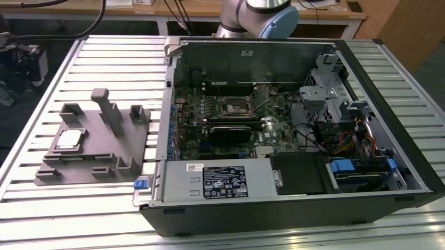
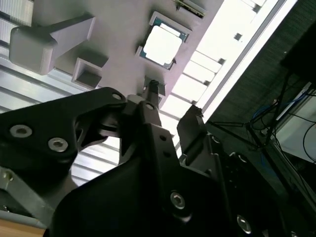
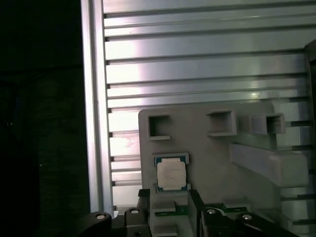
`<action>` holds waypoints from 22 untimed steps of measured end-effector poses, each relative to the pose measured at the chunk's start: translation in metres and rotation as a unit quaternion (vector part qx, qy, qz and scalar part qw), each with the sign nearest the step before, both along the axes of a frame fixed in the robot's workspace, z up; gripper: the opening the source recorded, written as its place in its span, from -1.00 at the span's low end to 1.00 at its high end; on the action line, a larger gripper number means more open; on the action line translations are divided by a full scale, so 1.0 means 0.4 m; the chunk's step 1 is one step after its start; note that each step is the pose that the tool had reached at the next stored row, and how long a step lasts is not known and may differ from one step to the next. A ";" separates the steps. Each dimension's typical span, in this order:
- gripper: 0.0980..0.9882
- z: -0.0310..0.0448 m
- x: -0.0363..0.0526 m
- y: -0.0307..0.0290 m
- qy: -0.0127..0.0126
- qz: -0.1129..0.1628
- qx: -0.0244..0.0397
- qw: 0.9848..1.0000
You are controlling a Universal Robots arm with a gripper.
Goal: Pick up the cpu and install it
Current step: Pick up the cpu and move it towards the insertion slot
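Silvery metal marks the cpu, which lies flat in a shallow recess of the grey fixture. The fixture rests on the slatted aluminium table, at the exterior view's left of the open computer case. The dark socket on the board inside the case holds no chip.

In both wrist views the gripper hangs above the fixture with its two dark fingers spread and nothing between them. It is near the cpu but clear of it. A green board edge sits in the fixture just beside the chip, on the gripper's side.

Pick-up has not yet been made, so the task appears to be at its approach stage.

Probable hazards:
- **Off-centre descent:** a fingertip could land on the recess rim or the green board edge instead of flanking the chip.
- **Poor pinch:** the chip is thin and flat, so a shallow or uneven grip could let it tilt, slip or drop.
- **Seating errors:** a tilted or rotated chip would sit badly in the socket and could damage its contacts.
- **Tight access:** the case walls and cables crowd the way to the socket, so the arm could collide with them.
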State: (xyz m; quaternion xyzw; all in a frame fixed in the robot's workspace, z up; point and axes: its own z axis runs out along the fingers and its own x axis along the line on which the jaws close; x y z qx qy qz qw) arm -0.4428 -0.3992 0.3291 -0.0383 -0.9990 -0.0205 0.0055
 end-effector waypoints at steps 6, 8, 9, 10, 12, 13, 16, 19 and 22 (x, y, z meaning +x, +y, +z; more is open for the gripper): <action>0.22 -0.012 0.000 0.000 0.000 0.000 0.000 1.000; 0.35 -0.016 0.000 0.000 0.000 0.000 0.000 1.000; 0.48 -0.018 0.000 0.000 0.000 0.000 0.000 1.000; 0.61 -0.020 0.000 0.000 0.000 0.000 0.000 1.000; 0.75 -0.024 0.000 0.000 0.000 0.000 0.000 1.000; 0.75 -0.027 0.000 0.000 0.000 0.000 0.000 1.000; 0.75 -0.034 0.000 0.000 0.000 0.000 0.000 1.000; 0.75 -0.041 0.000 0.000 0.000 0.000 0.000 1.000; 0.75 -0.049 0.000 0.000 0.000 0.000 0.000 1.000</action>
